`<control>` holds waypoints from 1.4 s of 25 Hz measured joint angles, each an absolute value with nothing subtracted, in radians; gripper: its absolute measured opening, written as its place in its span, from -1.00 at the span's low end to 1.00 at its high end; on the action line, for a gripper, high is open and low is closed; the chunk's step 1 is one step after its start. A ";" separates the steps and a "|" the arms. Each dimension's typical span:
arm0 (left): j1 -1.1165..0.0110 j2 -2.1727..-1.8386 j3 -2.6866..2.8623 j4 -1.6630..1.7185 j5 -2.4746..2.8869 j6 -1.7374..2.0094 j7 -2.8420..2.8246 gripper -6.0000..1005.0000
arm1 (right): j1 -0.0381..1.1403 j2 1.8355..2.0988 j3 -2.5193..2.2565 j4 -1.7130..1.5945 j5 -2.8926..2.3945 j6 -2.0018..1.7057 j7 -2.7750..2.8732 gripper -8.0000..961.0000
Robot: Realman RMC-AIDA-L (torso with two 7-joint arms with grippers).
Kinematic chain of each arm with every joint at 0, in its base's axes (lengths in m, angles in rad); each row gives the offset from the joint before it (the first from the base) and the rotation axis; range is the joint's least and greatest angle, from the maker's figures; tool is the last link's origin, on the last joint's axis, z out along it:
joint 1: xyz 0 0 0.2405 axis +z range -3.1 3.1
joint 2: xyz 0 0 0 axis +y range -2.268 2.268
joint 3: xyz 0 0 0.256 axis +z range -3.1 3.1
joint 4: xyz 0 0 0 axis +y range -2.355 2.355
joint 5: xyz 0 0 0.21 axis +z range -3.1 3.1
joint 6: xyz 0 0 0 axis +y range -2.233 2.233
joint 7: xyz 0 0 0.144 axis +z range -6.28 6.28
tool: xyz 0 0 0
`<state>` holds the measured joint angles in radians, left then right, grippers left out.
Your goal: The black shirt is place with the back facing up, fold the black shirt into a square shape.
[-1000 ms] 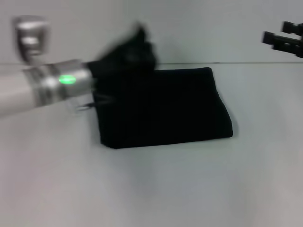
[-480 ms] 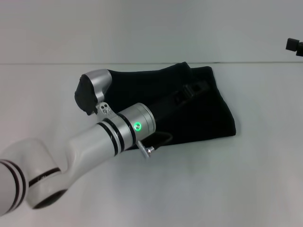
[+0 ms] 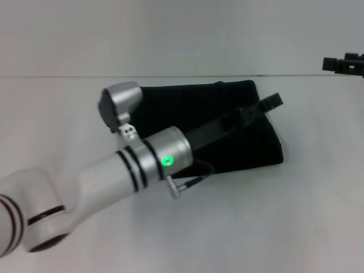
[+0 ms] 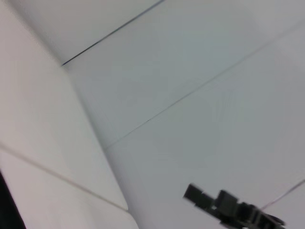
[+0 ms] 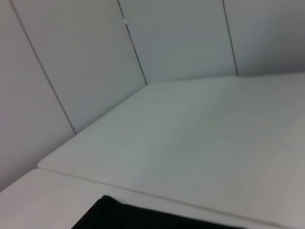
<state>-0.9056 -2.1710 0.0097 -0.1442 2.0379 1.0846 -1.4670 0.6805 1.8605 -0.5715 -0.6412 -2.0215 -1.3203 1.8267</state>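
Observation:
The black shirt (image 3: 173, 108) lies folded into a rough square on the white table (image 3: 267, 227), in the middle of the head view. My left arm reaches across it from the lower left. The left gripper (image 3: 269, 103) hangs over the shirt's far right part, its tip just past the right edge. It holds no fabric that I can see. My right gripper (image 3: 343, 63) is high at the far right, away from the shirt; it also shows in the left wrist view (image 4: 233, 210). A corner of the shirt shows in the right wrist view (image 5: 138, 217).
A white wall (image 3: 182, 34) stands behind the table's far edge. A cable loop (image 3: 190, 179) hangs from the left wrist over the shirt's front edge.
My left arm has swung from the shirt's far left corner across its top; the gripper tip now pokes past the right edge. The shirt stays folded. The right gripper shifted slightly.

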 joint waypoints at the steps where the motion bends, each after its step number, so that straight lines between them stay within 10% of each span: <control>1: -0.895 -2.170 0.015 -0.116 2.049 1.120 -1.463 0.20 | 0.690 1.861 -0.572 -0.638 -2.041 -1.318 1.867 0.92; 13: -0.707 -2.133 0.334 0.369 2.126 1.506 -1.362 0.80 | 0.822 1.892 -0.678 -0.472 -2.189 -1.229 2.163 0.93; 35: -0.657 -2.109 0.564 0.624 2.113 1.540 -1.248 0.75 | 0.940 2.038 -0.748 -0.343 -2.184 -0.813 2.179 0.86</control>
<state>-0.6572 -2.1091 0.5638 0.6244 2.1130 1.5398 -1.2479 0.9401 2.0378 -0.7483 -0.3433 -2.1844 -0.8129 2.1794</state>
